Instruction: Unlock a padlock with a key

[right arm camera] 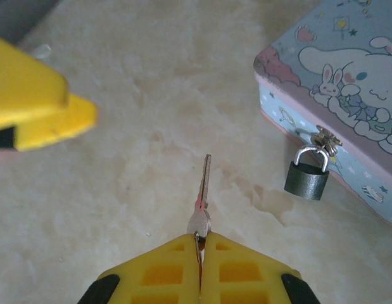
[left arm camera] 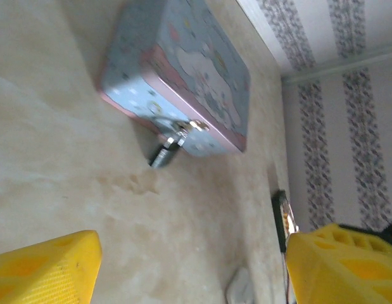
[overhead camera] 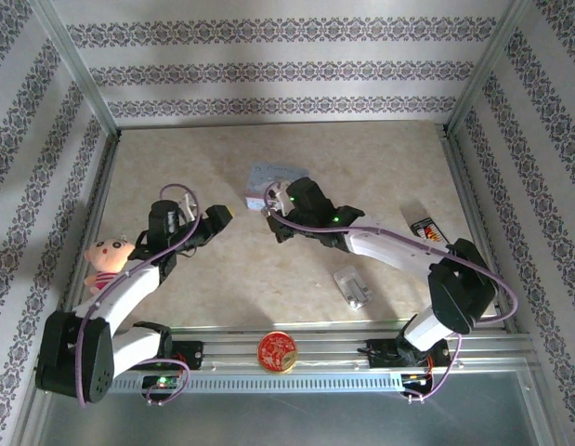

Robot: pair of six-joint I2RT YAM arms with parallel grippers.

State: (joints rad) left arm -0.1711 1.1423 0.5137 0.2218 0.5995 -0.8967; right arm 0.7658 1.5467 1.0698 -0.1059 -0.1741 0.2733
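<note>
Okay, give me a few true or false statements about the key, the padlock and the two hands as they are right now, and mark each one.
1. The right hand is shut on the slim grey metal key. True.
2. The key sits inside the small dark padlock. False: the key is apart from the lock, not touching it.
3. The padlock hangs from the latch of the pale blue cartoon tin. True.
4. The left hand grips the padlock. False: it is open and apart from the lock.
</note>
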